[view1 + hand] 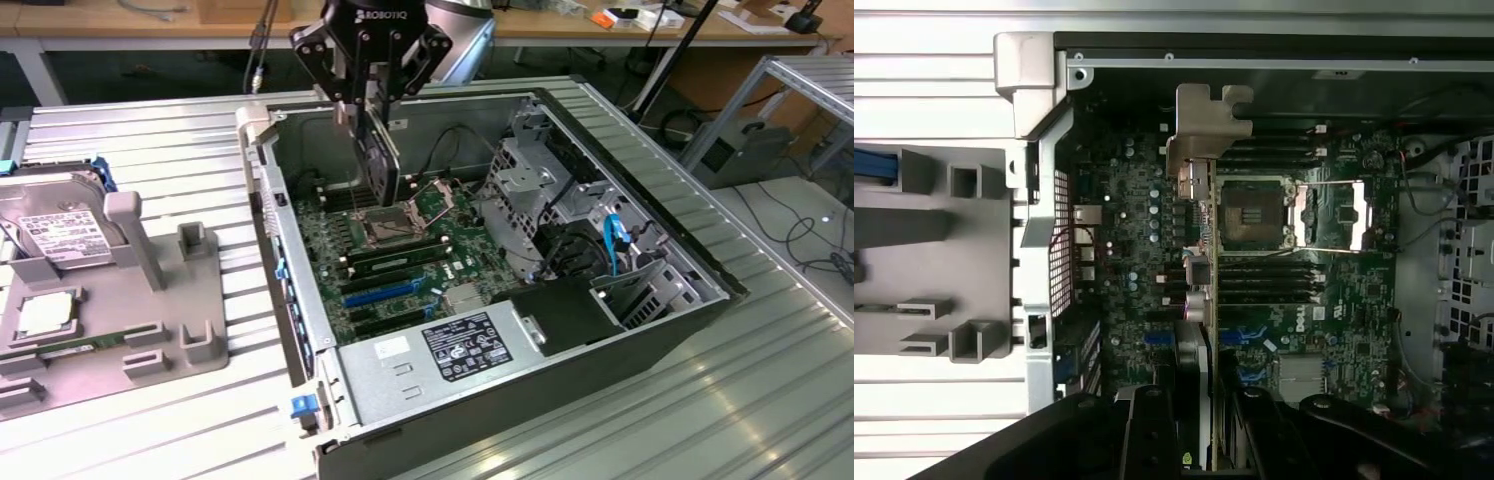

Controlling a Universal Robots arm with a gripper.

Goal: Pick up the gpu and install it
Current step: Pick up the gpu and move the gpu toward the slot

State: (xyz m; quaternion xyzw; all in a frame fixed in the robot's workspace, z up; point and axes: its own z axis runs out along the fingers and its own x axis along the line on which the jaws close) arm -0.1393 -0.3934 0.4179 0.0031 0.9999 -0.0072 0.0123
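Apparently gripped by the claw [370, 112], the gpu [384, 170] shows edge-on, face hidden.

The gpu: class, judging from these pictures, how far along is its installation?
Done: the gpu is picked up. In hand: the end effector grips it, edge-down, over the motherboard inside the open case. Left: it is not yet seated in any slot.

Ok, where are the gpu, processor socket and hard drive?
thin black gpu card with metal bracket [1206, 125]: wrist view, the bracket.
square open processor socket [388, 226]: exterior view, its centre.
boxy silver hard drive [60, 235]: exterior view, white label.
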